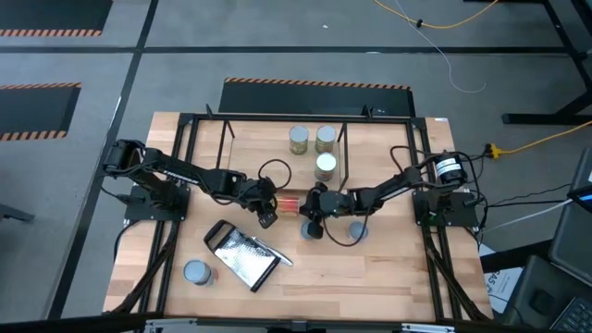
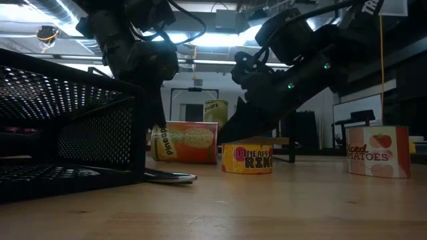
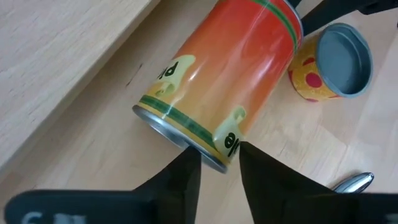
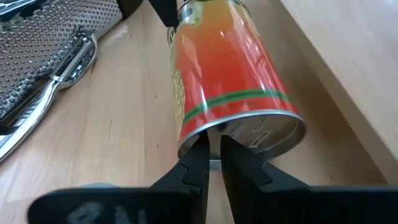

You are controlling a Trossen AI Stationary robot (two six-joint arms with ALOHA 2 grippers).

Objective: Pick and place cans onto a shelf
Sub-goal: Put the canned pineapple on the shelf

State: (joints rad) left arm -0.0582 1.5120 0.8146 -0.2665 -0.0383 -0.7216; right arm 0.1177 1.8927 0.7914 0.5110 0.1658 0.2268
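Three cans [image 1: 313,150] on shelf [image 1: 259,139], wooden table [image 1: 370,277]

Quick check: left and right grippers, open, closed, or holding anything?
Left gripper: narrowly open at the rim of the lying orange-red can, not holding.
Right gripper: nearly shut at its other end, not holding.

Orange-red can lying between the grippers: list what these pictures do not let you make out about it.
- High view: the left gripper and right gripper cover the ends of the orange-red can; only its red middle shows.
- Low view: a dark arm hides one end, so the label reads only partly.
- Wrist views: the picture edge cuts off its far end; the lettering shows in fragments.
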